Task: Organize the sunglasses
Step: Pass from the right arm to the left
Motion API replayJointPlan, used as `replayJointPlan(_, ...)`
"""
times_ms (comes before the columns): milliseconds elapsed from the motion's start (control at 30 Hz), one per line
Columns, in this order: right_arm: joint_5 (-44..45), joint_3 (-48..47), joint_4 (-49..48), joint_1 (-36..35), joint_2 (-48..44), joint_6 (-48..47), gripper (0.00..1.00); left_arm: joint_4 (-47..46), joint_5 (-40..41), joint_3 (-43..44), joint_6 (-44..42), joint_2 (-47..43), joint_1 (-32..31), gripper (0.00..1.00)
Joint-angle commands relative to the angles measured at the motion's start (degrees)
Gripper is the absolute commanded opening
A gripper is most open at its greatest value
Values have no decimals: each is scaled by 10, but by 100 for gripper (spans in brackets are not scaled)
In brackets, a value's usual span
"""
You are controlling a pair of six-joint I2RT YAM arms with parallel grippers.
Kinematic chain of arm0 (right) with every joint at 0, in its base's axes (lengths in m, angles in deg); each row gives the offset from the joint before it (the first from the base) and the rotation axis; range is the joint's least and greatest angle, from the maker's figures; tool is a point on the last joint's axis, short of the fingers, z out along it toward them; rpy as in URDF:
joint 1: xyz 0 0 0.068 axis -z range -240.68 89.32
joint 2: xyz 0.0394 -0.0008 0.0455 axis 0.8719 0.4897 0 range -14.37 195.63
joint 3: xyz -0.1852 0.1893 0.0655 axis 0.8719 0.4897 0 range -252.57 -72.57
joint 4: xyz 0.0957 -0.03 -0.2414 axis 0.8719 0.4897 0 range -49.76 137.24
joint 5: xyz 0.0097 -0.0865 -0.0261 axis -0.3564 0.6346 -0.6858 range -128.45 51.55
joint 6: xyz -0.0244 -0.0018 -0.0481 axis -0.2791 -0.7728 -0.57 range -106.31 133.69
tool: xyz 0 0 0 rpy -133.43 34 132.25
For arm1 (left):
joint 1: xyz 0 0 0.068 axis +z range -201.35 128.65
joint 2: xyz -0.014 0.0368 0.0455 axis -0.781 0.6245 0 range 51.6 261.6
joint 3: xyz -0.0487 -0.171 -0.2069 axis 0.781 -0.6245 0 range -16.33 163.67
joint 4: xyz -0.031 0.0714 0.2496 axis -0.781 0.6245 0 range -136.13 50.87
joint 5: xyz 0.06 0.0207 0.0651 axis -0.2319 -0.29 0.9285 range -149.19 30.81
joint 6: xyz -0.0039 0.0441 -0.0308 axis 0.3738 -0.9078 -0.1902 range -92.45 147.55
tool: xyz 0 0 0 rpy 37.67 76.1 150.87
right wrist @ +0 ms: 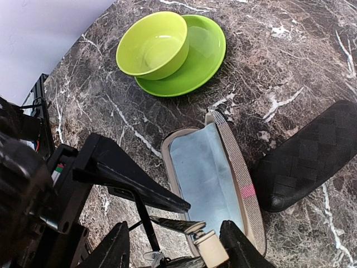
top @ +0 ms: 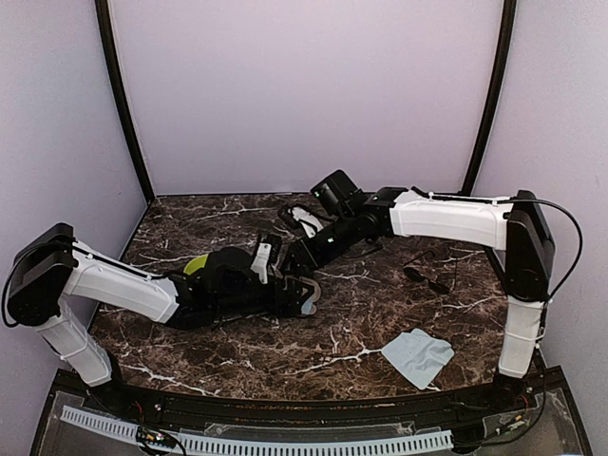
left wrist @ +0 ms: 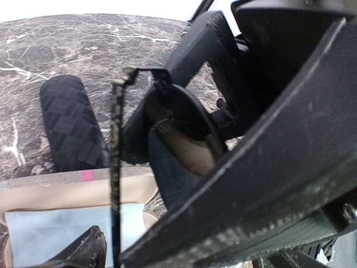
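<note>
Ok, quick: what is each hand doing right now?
Left hand: open, gripping nothing.
Right hand: closed on the sunglasses.

Jam at centre: L arm (top: 123, 285) and R arm (top: 446, 217) meet over the open striped-rim glasses case (right wrist: 237, 164) w/ light-blue cloth lining (right wrist: 203, 173); round-lens black wire sunglasses (left wrist: 184, 134), clamped in R gripper (right wrist: 178, 245), hang over one end. A black woven-texture closed case (right wrist: 312, 159) lies just beside one long side; lime-green bowl (right wrist: 153, 44) on lime-green plate (right wrist: 211, 51) stands apart beyond. Passage left on bare dark marble tabletop (top: 285, 361) nr front; crumpled pale-blue cloth (top: 418, 356), second wire pair (top: 418, 275) dot R side.
</note>
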Motion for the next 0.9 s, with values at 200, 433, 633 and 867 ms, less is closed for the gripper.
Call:
replayJointPlan(200,16,-16,-18,-6,12,17,27,53,34,-17,25,-46,-6,90)
replayJointPlan(433,19,-21,-20,-10,18,26,27,76,50,10,20,-34,-17,79)
replayJointPlan(633,22,-22,-25,-14,20,36,27,89,80,30,22,-20,-27,69)
replayJointPlan(867,18,-26,-28,-19,27,40,27,97,110,38,15,-15,-28,62)
